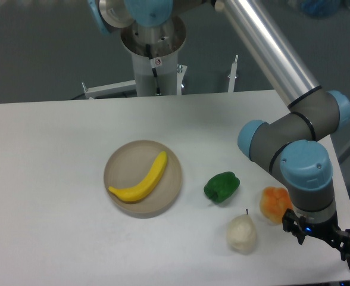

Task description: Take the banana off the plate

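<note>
Yellow banana (141, 180) spans the plate (120, 165) diagonally; gripper (324, 235) near table's right edge, jaws' state unclear.

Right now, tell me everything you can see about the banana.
The banana is bright yellow, smooth and slightly glossy, looking like a plastic toy. It is one curved piece, lying flat on the round beige plate, running from the lower left near the rim up to the right, spanning most of the plate. Only the plate touches it. The gripper is far off to the right, by the orange fruit, not near it.
</note>
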You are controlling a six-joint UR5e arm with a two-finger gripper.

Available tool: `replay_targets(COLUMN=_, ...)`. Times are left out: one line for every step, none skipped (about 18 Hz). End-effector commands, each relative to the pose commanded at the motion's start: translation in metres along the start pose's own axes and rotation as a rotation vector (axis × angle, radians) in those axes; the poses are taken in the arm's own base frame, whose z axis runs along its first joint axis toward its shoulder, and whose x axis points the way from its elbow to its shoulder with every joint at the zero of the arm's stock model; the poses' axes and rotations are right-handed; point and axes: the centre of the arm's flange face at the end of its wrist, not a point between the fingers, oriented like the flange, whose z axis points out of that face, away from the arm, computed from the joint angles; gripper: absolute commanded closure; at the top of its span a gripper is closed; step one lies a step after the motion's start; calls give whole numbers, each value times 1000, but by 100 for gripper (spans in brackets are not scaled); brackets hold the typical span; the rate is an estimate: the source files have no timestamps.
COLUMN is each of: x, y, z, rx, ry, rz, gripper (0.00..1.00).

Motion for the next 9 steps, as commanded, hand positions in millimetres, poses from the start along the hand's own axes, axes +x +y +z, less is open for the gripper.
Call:
replay_targets(x=2, y=1, z=2, rx=-2, ry=5, rz=1, gripper=0)
replay_targets(x=2, y=1, z=1, rx=-2, ry=4, rz=1, gripper=0)
replay_targets(x=2, y=1, z=1, rx=-2, ry=4, rz=1, gripper=0)
replay_targets(x=2, y=1, z=2, rx=-4, ry=5, rz=1, gripper=0)
replay_targets(x=3, y=1, z=1, rx=-3, ry=7, rz=1, gripper=0)
replay_targets(x=3, y=1, z=1, rx=-3, ry=7, rz=1, gripper=0)
replay_targets(x=3, y=1, z=1, rx=-3, ry=7, rz=0, gripper=0)
replay_targets(x=4, y=-1, z=1, rx=-4, ry=8, rz=3, gripper=0)
replay_targets(x=4, y=-2, z=-3, rx=2, ry=5, rz=3, gripper=0)
